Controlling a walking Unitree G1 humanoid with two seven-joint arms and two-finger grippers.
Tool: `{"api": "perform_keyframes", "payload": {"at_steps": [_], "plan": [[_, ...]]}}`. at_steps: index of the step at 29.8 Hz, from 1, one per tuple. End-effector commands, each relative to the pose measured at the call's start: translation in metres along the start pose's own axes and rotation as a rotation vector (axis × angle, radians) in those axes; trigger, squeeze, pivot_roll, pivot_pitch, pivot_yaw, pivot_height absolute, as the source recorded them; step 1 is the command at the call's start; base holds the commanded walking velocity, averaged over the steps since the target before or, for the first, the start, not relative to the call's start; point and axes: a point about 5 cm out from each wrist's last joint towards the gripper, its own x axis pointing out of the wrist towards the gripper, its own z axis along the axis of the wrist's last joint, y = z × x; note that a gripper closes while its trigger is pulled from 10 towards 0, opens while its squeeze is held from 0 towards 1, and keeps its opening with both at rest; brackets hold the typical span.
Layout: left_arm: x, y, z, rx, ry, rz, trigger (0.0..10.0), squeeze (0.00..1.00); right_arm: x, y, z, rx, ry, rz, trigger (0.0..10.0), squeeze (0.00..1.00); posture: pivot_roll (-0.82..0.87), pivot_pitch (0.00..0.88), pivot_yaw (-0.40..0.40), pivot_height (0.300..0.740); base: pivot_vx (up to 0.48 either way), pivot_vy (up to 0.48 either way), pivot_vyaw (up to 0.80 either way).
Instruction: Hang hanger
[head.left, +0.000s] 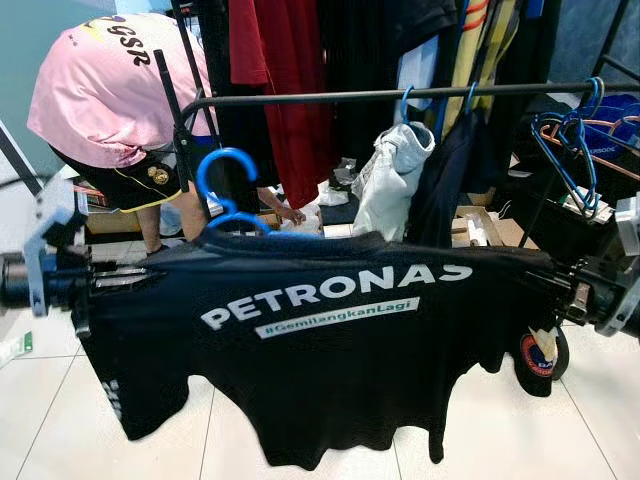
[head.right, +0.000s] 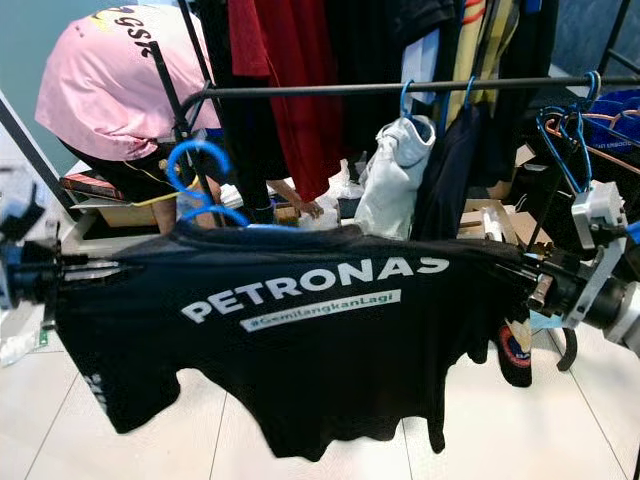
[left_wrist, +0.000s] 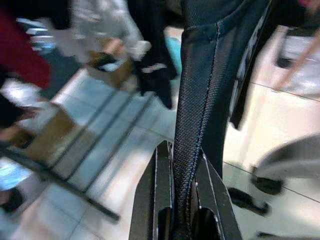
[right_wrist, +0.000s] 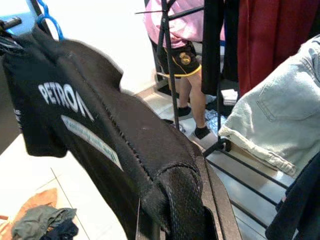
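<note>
We hold one black T-shirt (head.left: 330, 350) stretched between our two grippers, in front of the clothes rack's horizontal black rail (head.left: 400, 95). The shirt is a matte knit with white block lettering reading "PETRONAS" and a pale strip of smaller text beneath it. One blue plastic hanger (head.left: 225, 190) sits inside its collar, its curved hook standing up above the neckline, below the rail and not touching it.

Our left gripper (head.left: 105, 280) has its two black fingers pinched shut on the shirt's shoulder seam; in the left wrist view the ribbed, stitched fabric runs straight down between them. Our right gripper (head.right: 535, 280) is likewise clamped on the opposite sleeve, the cloth bunched over its fingers in the right wrist view.

On the rail hang one pale denim garment (head.left: 392, 180), one dark garment (head.left: 445, 180) beside it, and a cluster of empty blue wire hangers (head.left: 570, 140) at its right end. One person in a pink top (head.left: 105, 85) bends over behind the rack's left end. The floor (head.left: 40, 420) is glossy white tile.
</note>
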Motion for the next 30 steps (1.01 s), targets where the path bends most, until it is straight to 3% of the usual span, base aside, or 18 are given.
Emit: {"api": "perform_keyframes", "payload": {"at_steps": [1, 3, 5, 7, 8, 9, 10, 11, 12, 16, 20, 24, 25, 26, 30], "plan": [[-0.012, 0.008, -0.001, 0.001, 0.028, 0.088, 10.0, 0.00, -0.006, -0.005, 0.002, -0.013, -0.008, -0.055, 0.0, 0.00, -0.11, 0.000, 0.053, 0.740, 0.000, 0.000, 0.00], [-0.003, 0.018, 0.017, 0.002, -0.158, 0.239, 10.0, 0.00, 0.004, 0.000, -0.008, 0.006, 0.044, -0.044, 0.0, 0.00, -0.11, 0.000, 0.050, 0.740, 0.000, 0.000, 0.00], [-0.003, 0.018, 0.017, 0.002, -0.158, 0.239, 10.0, 0.00, 0.004, 0.000, -0.008, 0.006, 0.044, -0.044, 0.0, 0.00, -0.11, 0.000, 0.050, 0.740, 0.000, 0.000, 0.00], [0.018, 0.023, 0.050, -0.043, -0.445, 0.353, 10.0, 0.00, 0.022, 0.014, -0.021, 0.028, 0.100, 0.012, 0.0, 0.00, -0.11, 0.000, 0.049, 0.740, 0.000, 0.000, 0.00], [0.024, 0.022, 0.060, -0.066, -0.531, 0.375, 10.0, 0.00, 0.028, 0.018, -0.024, 0.032, 0.116, 0.033, 0.0, 0.00, -0.11, 0.000, 0.049, 0.740, 0.000, 0.000, 0.00], [0.024, 0.022, 0.060, -0.066, -0.531, 0.375, 10.0, 0.00, 0.028, 0.018, -0.024, 0.032, 0.116, 0.033, 0.0, 0.00, -0.11, 0.000, 0.049, 0.740, 0.000, 0.000, 0.00], [0.041, 0.012, 0.081, -0.145, -0.705, 0.324, 10.0, 0.00, 0.042, 0.027, -0.029, 0.036, 0.129, 0.065, 0.0, 0.00, -0.11, 0.000, 0.050, 0.740, 0.000, 0.000, 0.00], [0.041, 0.012, 0.081, -0.145, -0.705, 0.324, 10.0, 0.00, 0.042, 0.027, -0.029, 0.036, 0.129, 0.065, 0.0, 0.00, -0.11, 0.000, 0.050, 0.740, 0.000, 0.000, 0.00], [0.053, 0.002, 0.090, -0.186, -0.787, 0.258, 10.0, 0.00, 0.049, 0.032, -0.031, 0.032, 0.131, 0.084, 0.0, 0.00, -0.11, 0.000, 0.050, 0.740, 0.000, 0.000, 0.00], [0.056, 0.001, 0.091, -0.190, -0.802, 0.247, 10.0, 0.00, 0.051, 0.033, -0.031, 0.031, 0.131, 0.088, 0.0, 0.00, -0.11, 0.000, 0.050, 0.740, 0.000, 0.000, 0.00], [0.085, -0.018, 0.093, -0.206, -0.795, 0.146, 10.0, 0.00, 0.061, 0.037, -0.032, 0.031, 0.120, 0.103, 0.0, 0.00, -0.11, 0.000, 0.052, 0.740, 0.000, 0.000, 0.00], [0.090, -0.024, 0.092, -0.179, -0.765, 0.119, 10.0, 0.00, 0.063, 0.036, -0.031, 0.025, 0.117, 0.089, 0.0, 0.00, -0.11, 0.000, 0.052, 0.740, 0.000, 0.000, 0.00], [0.092, -0.027, 0.090, -0.143, -0.723, 0.103, 10.0, 0.00, 0.061, 0.033, -0.030, 0.014, 0.125, 0.069, 1.5, 0.00, -0.11, 0.000, 0.052, 0.740, 0.000, 0.000, 0.00], [0.092, -0.029, 0.087, -0.106, -0.677, 0.083, 10.0, 0.00, 0.058, 0.030, -0.028, 0.004, 0.126, 0.044, 10.0, 0.00, -0.12, 0.000, 0.053, 0.740, 0.000, 0.000, 0.00], [0.091, -0.031, 0.085, -0.091, -0.647, 0.073, 10.0, 0.00, 0.057, 0.028, -0.026, -0.002, 0.126, 0.027, 10.0, 0.00, -0.12, 0.000, 0.053, 0.740, 0.000, 0.000, 0.00]]}}
